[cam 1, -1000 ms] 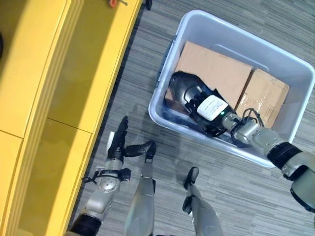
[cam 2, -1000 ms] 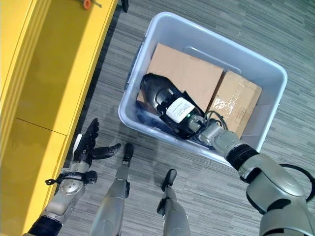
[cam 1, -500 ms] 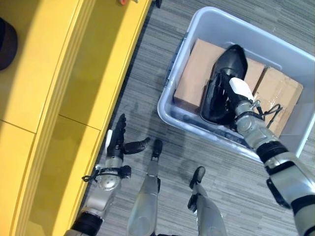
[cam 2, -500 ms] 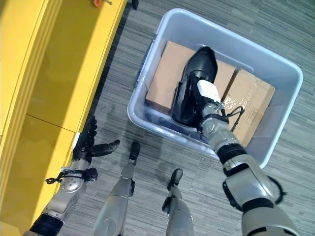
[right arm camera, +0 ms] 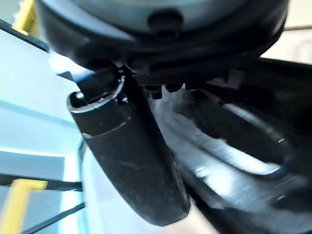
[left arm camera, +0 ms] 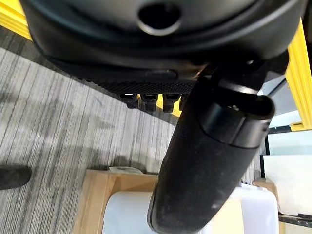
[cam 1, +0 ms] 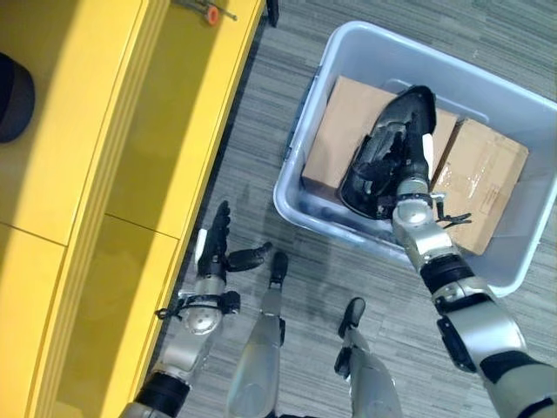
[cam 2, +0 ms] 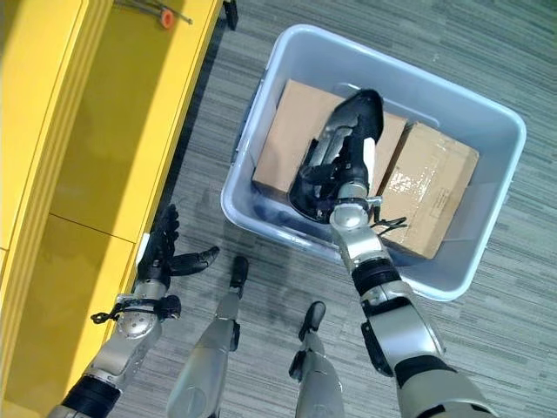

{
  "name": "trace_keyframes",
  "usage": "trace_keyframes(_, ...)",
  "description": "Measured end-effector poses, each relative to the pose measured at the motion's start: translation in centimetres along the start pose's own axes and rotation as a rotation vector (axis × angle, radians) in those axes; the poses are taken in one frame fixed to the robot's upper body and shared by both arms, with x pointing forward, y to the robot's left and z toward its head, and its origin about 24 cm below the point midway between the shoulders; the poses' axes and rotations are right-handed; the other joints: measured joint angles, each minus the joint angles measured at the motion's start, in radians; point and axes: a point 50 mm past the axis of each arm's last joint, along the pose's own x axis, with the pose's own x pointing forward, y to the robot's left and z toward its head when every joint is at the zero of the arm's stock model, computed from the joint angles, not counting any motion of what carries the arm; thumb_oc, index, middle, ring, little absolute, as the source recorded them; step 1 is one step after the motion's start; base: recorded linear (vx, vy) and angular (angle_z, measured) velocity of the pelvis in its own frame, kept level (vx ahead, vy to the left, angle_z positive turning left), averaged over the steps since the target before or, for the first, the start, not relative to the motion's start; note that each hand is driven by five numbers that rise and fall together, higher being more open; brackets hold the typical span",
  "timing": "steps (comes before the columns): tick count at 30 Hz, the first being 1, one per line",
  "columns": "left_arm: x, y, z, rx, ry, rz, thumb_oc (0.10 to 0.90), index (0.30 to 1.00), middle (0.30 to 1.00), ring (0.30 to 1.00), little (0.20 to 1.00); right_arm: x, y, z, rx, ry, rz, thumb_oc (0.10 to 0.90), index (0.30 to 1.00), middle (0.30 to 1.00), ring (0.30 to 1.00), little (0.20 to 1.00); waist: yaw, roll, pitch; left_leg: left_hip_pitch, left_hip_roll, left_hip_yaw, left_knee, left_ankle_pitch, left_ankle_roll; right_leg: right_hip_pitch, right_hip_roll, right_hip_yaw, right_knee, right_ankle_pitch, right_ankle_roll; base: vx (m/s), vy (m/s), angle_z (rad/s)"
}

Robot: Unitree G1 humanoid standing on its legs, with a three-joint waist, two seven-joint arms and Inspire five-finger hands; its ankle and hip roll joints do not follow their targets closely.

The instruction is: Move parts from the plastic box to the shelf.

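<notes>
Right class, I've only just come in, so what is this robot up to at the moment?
The robot's right hand grips a black moulded part above the cardboard boxes in the plastic box on the floor. Its left hand hangs open beside the yellow shelf. The part has not reached the shelf yet.

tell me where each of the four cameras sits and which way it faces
Left eye view: on the head, looking down at the plastic box, yellow shelf, both arms.
Right eye view: same scene, slightly offset.
Left wrist view: along the open left hand toward floor.
Right wrist view: along the right hand at the black part.
</notes>
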Motion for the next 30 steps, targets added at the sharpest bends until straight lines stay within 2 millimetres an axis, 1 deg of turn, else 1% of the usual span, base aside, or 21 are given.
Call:
trace_keyframes(7, -0.1, 0.2, -0.1, 0.002, 0.005, 0.036, 0.9, 1.0, 1.0, 1.0, 1.0, -1.2, 0.5, 3.9, 0.13, -0.163, -0.042, 0.9, 1.0, 1.0, 1.0, 1.0, -0.007, 0.0, 0.0, 0.007, 0.001, 0.006, 0.0, -0.001, 0.002, 0.004, -0.001, 0.005, -0.001, 0.003, 0.0, 0.0, 0.0, 0.0)
trace_keyframes(8, -0.1, 0.3, -0.1, 0.003, 0.007, 0.038, 0.9, 1.0, 1.0, 1.0, 1.0, -1.3, 0.6, 4.2, 0.136, -0.174, -0.048, 0.9, 1.0, 1.0, 1.0, 1.0, -0.007, -0.001, 0.0, 0.011, 0.0, 0.007, 0.0, -0.002, 0.003, 0.008, -0.001, 0.005, -0.001, 0.003, 0.0, 0.0, 0.0, 0.0)
trace_keyframes(11, -0.1, 0.2, -0.2, 0.006, 0.016, 0.037, 0.9, 1.0, 1.0, 1.0, 1.0, -1.6, 0.7, 4.0, 0.133, -0.179, -0.062, 0.9, 1.0, 1.0, 1.0, 1.0, -0.009, -0.002, -0.001, 0.033, 0.0, 0.008, 0.0, -0.006, 0.006, 0.031, -0.002, 0.004, -0.001, 0.001, 0.001, 0.0, 0.0, 0.0)
trace_keyframes(15, -0.2, 0.2, -0.3, 0.009, 0.024, 0.034, 0.9, 1.0, 1.0, 1.0, 1.0, -1.6, 0.2, 3.6, 0.141, -0.163, -0.09, 0.9, 1.0, 1.0, 1.0, 1.0, -0.019, -0.004, -0.001, 0.035, 0.0, 0.008, 0.0, -0.006, 0.006, 0.033, -0.001, 0.005, 0.001, 0.001, 0.0, 0.0, 0.0, 0.0)
trace_keyframes(16, -0.3, 0.3, -0.4, 0.009, 0.029, 0.037, 0.9, 1.0, 1.0, 1.0, 1.0, -1.7, -0.1, 3.1, 0.148, -0.146, -0.117, 0.9, 1.0, 1.0, 1.0, 1.0, -0.027, -0.004, -0.001, 0.035, 0.0, 0.008, 0.0, -0.006, 0.006, 0.033, -0.001, 0.005, 0.001, 0.002, 0.0, 0.0, 0.0, 0.0)
trace_keyframes(19, -0.4, 0.3, -0.6, 0.011, 0.036, 0.038, 0.9, 1.0, 1.0, 1.0, 1.0, -2.3, -0.4, 3.0, 0.166, -0.15, -0.127, 0.9, 1.0, 1.0, 1.0, 1.0, -0.034, -0.005, -0.001, 0.036, 0.001, 0.01, 0.0, -0.006, 0.007, 0.033, -0.001, 0.007, 0.001, 0.002, 0.0, 0.0, 0.0, 0.0)
trace_keyframes(21, -0.5, 0.6, -0.7, 0.012, 0.042, 0.046, 0.9, 1.0, 1.0, 1.0, 1.0, -3.5, -0.6, 3.6, 0.2, -0.2, -0.105, 0.9, 1.0, 1.0, 1.0, 1.0, -0.037, -0.009, 0.001, 0.041, 0.002, 0.015, 0.0, -0.007, 0.008, 0.035, -0.001, 0.011, 0.0, 0.002, 0.0, 0.0, 0.004, -0.09)
trace_keyframes(22, -0.6, 0.8, -0.8, 0.013, 0.047, 0.056, 0.9, 1.0, 1.0, 1.0, 1.0, -4.0, -0.5, 4.2, 0.217, -0.234, -0.086, 0.9, 1.0, 1.0, 1.0, 1.0, -0.038, -0.017, 0.005, 0.052, 0.003, 0.023, 0.0, -0.008, 0.01, 0.041, -0.001, 0.02, 0.0, 0.002, 0.0, -0.01, 0.008, -0.17)
trace_keyframes(23, -0.7, 1.3, -1.0, 0.016, 0.058, 0.071, 0.9, 1.0, 1.0, 1.0, 1.0, -4.4, -0.4, 5.0, 0.225, -0.271, -0.061, 0.9, 1.0, 1.0, 1.0, 1.0, -0.05, -0.034, 0.002, 0.064, 0.005, 0.029, 0.0, -0.01, 0.012, 0.049, 0.0, 0.026, -0.001, 0.002, 0.0, 0.0, 0.011, -0.15)
trace_keyframes(24, -0.7, 1.4, -1.0, 0.016, 0.058, 0.074, 0.9, 1.0, 1.0, 1.0, 1.0, -4.4, -0.6, 5.4, 0.221, -0.295, -0.056, 0.9, 1.0, 1.0, 1.0, 1.0, -0.058, -0.04, -0.001, 0.066, 0.007, 0.03, 0.0, -0.011, 0.011, 0.05, 0.001, 0.027, -0.001, 0.002, 0.0, 0.0, 0.003, -0.11)
trace_keyframes(25, -0.7, 1.4, -0.9, 0.014, 0.053, 0.075, 0.9, 1.0, 1.0, 1.0, 1.0, -4.5, -1.0, 5.9, 0.208, -0.329, -0.05, 0.9, 1.0, 1.0, 1.0, 1.0, -0.065, -0.046, -0.001, 0.067, 0.01, 0.033, 0.0, -0.012, 0.01, 0.05, 0.003, 0.03, -0.001, 0.003, -0.001, -0.01, -0.002, -0.08)
trace_keyframes(27, -0.7, 1.4, -0.5, 0.01, 0.039, 0.074, 0.9, 1.0, 1.0, 1.0, 1.0, -4.8, -2.1, 6.5, 0.149, -0.393, -0.037, 0.9, 1.0, 1.0, 1.0, 1.0, -0.065, -0.059, -0.002, 0.068, 0.015, 0.037, 0.0, -0.013, 0.009, 0.049, 0.007, 0.034, -0.001, 0.006, -0.004, -0.01, -0.007, -0.07)
trace_keyframes(29, -0.8, 1.6, -0.5, 0.012, 0.037, 0.076, 0.9, 1.0, 1.0, 1.0, 1.0, -5.1, -4.0, 5.8, -0.011, -0.434, 0.005, 0.9, 1.0, 1.0, 1.0, 1.0, -0.071, -0.077, -0.012, 0.068, 0.019, 0.04, 0.0, -0.016, 0.008, 0.046, 0.01, 0.04, -0.001, 0.006, -0.006, -0.01, -0.029, -0.08)
trace_keyframes(30, -1.2, 2.3, -0.6, 0.02, 0.036, 0.082, 0.9, 1.0, 1.0, 1.0, 1.0, -5.4, -5.6, 5.3, -0.16, -0.453, 0.047, 0.9, 1.0, 1.0, 1.0, 1.0, -0.075, -0.086, -0.011, 0.068, 0.019, 0.046, 0.0, -0.016, 0.008, 0.042, 0.009, 0.046, -0.002, 0.007, -0.006, -0.01, -0.05, -0.09)
